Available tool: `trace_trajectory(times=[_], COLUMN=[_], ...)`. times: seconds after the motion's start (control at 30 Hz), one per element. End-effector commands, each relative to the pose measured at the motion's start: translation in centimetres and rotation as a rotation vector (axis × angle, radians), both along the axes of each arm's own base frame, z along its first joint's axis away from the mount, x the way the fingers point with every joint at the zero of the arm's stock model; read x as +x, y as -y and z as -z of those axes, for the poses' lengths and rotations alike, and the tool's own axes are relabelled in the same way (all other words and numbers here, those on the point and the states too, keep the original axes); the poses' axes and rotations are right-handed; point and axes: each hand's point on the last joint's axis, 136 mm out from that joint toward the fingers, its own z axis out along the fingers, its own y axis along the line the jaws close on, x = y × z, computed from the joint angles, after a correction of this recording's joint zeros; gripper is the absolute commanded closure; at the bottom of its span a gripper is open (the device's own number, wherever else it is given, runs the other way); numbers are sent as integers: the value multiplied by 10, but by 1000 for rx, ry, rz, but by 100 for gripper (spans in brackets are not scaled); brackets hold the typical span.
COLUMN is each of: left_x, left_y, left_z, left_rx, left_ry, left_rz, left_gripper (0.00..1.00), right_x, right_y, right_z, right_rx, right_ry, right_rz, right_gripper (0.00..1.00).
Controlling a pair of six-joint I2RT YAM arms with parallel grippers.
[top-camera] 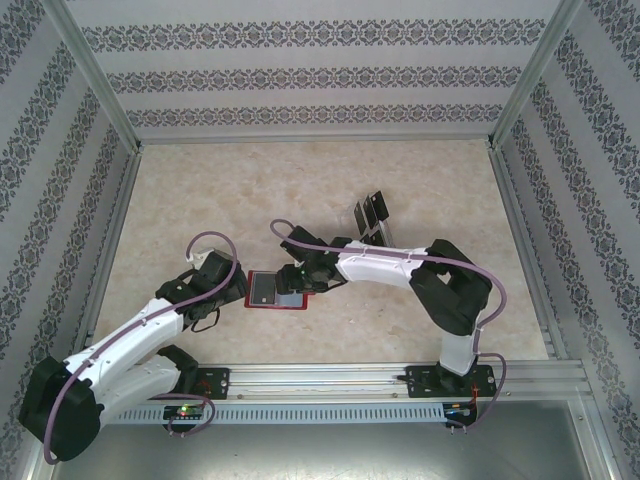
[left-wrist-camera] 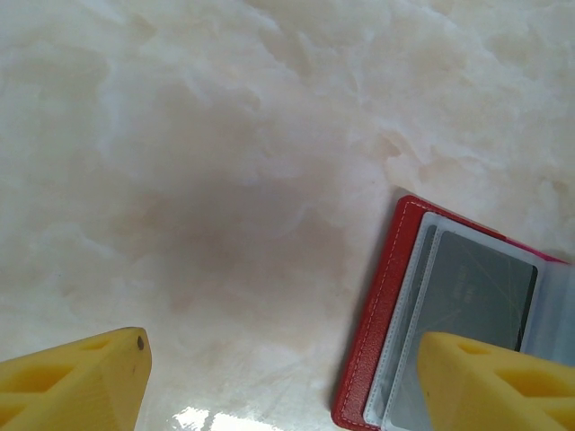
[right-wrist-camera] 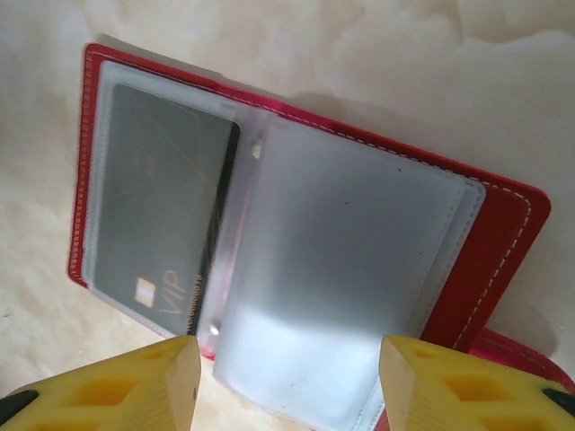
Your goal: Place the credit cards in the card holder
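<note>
The red card holder [top-camera: 262,304] lies open on the table between my two grippers. In the right wrist view the card holder [right-wrist-camera: 508,242] has one dark credit card [right-wrist-camera: 162,211] marked VIP in its left clear sleeve, and a frosted sleeve page [right-wrist-camera: 346,269] is arched over the right half. My right gripper [right-wrist-camera: 287,386] is open, its fingers on either side of that page's near edge. My left gripper [left-wrist-camera: 287,391] is open too, its right finger [left-wrist-camera: 494,386] over the holder's left half [left-wrist-camera: 386,314], above the sleeved card [left-wrist-camera: 481,287]. More dark credit cards [top-camera: 366,212] stand behind.
The standing cards sit upright in a clear slotted rack [top-camera: 375,232] just behind the right arm's wrist. Patterned walls and metal frame rails enclose the marble-look table [top-camera: 200,200] on three sides. Bare tabletop lies left and behind the holder.
</note>
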Motion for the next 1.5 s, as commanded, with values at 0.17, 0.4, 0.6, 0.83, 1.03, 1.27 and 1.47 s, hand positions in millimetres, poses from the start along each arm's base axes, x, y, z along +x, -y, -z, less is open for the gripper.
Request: trace_trajectory(times=[0.17, 0.4, 0.6, 0.83, 1.03, 1.27, 1.47], left_x=[1, 3, 3, 3, 3, 2, 1], left_y=[3, 5, 6, 6, 6, 5, 4], left_z=[4, 5, 5, 5, 5, 5, 6], left_rx=[4, -3, -8, -10, -15, -16, -13], left_ry=[4, 3, 6, 9, 11, 15, 14], left_rz=[26, 24, 24, 23, 21, 19, 16], left_gripper=[22, 22, 22, 22, 22, 22, 22], right_x=[-1, -1, 2, 4, 3, 3, 4], right_y=[3, -19, -39, -54, -59, -71, -77], right_z=[22, 14, 7, -5, -11, -12, -7], right_rx=[-37, 56, 120, 163, 178, 202, 200], right_ry=[-28, -44, -57, -50, -49, -59, -68], right_rz=[16, -13, -29, -37, -42, -46, -52], right_gripper=[44, 44, 44, 44, 44, 44, 45])
